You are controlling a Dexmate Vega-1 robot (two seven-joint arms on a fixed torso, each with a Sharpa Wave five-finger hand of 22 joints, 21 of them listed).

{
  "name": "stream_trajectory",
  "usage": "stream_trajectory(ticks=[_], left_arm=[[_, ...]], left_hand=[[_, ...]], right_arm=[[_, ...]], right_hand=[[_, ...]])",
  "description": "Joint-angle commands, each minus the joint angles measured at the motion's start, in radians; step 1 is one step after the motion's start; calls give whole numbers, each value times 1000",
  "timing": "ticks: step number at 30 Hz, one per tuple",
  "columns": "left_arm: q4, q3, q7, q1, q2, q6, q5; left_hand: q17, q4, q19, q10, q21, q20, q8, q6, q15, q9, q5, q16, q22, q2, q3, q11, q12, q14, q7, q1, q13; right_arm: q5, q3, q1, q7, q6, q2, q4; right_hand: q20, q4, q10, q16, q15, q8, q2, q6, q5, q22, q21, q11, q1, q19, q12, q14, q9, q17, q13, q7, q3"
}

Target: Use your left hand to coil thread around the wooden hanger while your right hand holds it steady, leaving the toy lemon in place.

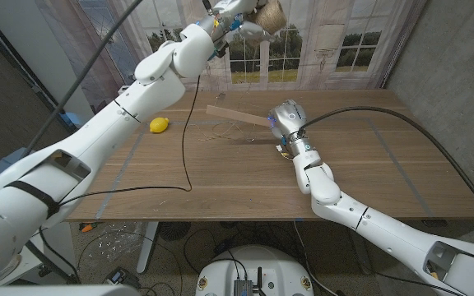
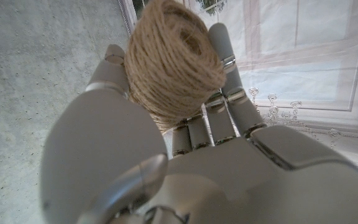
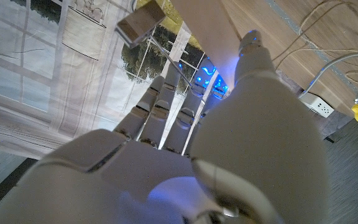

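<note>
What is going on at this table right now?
The robot's left hand holds a ball of twine raised high above the wooden table. Its right hand grips the wooden hanger, one end lifted off the table. A toy lemon sits apart near the left arm.

Twine ball aloft, hanger tilted, lemon tabled.
</note>
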State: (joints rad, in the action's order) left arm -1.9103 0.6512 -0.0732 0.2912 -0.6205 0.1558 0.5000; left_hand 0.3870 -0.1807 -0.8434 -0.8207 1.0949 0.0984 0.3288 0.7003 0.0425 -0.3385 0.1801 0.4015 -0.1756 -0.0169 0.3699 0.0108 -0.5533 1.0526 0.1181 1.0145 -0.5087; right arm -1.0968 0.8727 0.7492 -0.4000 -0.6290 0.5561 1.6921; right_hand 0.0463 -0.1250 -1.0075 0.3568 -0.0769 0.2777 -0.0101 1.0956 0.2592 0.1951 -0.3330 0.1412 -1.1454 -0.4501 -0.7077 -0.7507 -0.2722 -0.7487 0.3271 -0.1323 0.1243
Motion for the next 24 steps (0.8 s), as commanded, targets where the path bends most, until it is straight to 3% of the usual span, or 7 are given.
stream_trajectory(ticks=[1,16,24], left_arm=[[-88,-69,-176,26,-48,-26,-185],[-140,-161,-280,96,-107,-94,-531],[-158,-194,-290,169,-161,-114,-655]], left_hand=[[4,34,-17,-144,6,56,-1,224,-270,-3,-6,-3,-1,166,190,-139,-89,235,-70,122,-85],[6,29,-23,-145,13,58,-8,222,-270,-7,-7,-10,-1,165,200,-130,-90,242,-63,120,-84],[5,28,-29,-142,17,59,-11,221,-270,-9,-8,-15,-1,165,205,-130,-91,246,-58,119,-85]], right_arm=[[23,4,-47,15,-28,-10,-39],[51,39,-121,54,-50,-43,-111],[106,18,-134,-8,-109,-96,-153]], right_hand=[[28,4,-12,-1,-163,5,166,11,5,4,-6,7,-158,7,-3,-13,-5,-6,144,4,0],[25,3,-15,-9,-163,3,166,13,6,3,-9,6,-162,6,-5,-18,-4,-16,142,6,-1],[19,6,-18,-17,-160,4,166,16,7,3,-10,4,-159,7,-6,-21,-4,-21,141,12,-4]])
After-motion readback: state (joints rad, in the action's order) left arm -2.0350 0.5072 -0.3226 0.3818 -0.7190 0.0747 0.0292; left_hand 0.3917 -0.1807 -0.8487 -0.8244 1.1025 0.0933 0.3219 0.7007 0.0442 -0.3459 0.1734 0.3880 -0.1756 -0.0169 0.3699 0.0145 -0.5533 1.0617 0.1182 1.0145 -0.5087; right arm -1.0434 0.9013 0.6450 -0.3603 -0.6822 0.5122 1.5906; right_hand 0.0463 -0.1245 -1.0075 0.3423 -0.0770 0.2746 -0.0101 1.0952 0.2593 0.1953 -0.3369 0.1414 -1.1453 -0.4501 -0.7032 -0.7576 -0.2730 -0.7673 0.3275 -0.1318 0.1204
